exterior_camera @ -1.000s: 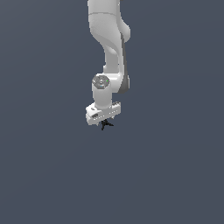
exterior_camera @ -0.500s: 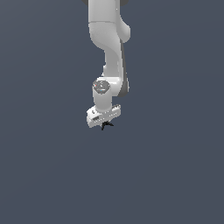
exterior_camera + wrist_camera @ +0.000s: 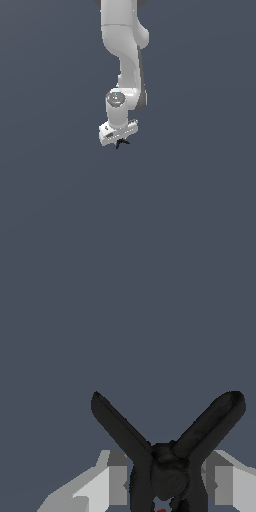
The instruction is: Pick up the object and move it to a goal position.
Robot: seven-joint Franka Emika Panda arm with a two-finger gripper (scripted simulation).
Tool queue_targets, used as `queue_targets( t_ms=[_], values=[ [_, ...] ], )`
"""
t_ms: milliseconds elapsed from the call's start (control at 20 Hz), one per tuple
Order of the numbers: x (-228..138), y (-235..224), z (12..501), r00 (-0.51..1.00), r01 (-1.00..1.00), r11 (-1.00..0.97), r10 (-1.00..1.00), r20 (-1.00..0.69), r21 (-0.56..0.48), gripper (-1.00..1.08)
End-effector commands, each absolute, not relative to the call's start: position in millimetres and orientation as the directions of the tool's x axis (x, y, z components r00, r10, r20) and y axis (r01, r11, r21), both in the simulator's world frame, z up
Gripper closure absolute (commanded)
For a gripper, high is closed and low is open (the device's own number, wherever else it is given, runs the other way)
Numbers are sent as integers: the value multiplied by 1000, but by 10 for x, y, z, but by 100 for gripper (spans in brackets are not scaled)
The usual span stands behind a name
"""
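The object — a small black thing with spiky prongs and a speck of red low on its hub — sits between the two white fingers of the gripper. In the wrist view its dark hub fills the gap between them and two long prongs fan out in a V beyond the fingertips. The jaws look clamped on it, one finger close against each side of the hub. In the exterior view only a few black points show, poking out just under the white gripper at the end of the Panda arm.

Against the frames from a second and half a second ago, little has shifted: the arm keeps the same downward pose, and gripper and object appear together at much the same spot, perhaps a touch lower. That suggests the grasp is made and the carry is barely begun or slow. No goal marker shows in either view — only plain grey-blue ground — so how far remains cannot be judged.
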State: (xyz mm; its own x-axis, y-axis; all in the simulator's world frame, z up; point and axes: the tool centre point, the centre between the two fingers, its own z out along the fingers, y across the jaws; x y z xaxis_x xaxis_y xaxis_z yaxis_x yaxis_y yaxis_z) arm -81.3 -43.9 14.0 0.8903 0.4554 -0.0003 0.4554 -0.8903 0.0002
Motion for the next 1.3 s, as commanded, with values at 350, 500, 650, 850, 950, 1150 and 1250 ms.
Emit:
queue_targets(
  t_ms=[350,500,650,850,950,1150,1250],
  values=[
    [-763,-506,375,890,455,-890,455,0,0,108],
    [-726,-555,554,890,456,-890,456,0,0,108],
    [-679,-619,779,890,456,-890,456,0,0,108],
    [-600,-720,1147,890,456,-890,456,0,-1,108],
    [-555,-778,1354,890,456,-890,456,0,-1,108],
    [-463,-892,1763,890,457,-890,457,1,-1,108],
    [-417,-948,1965,890,457,-890,457,1,-1,108]
  ],
)
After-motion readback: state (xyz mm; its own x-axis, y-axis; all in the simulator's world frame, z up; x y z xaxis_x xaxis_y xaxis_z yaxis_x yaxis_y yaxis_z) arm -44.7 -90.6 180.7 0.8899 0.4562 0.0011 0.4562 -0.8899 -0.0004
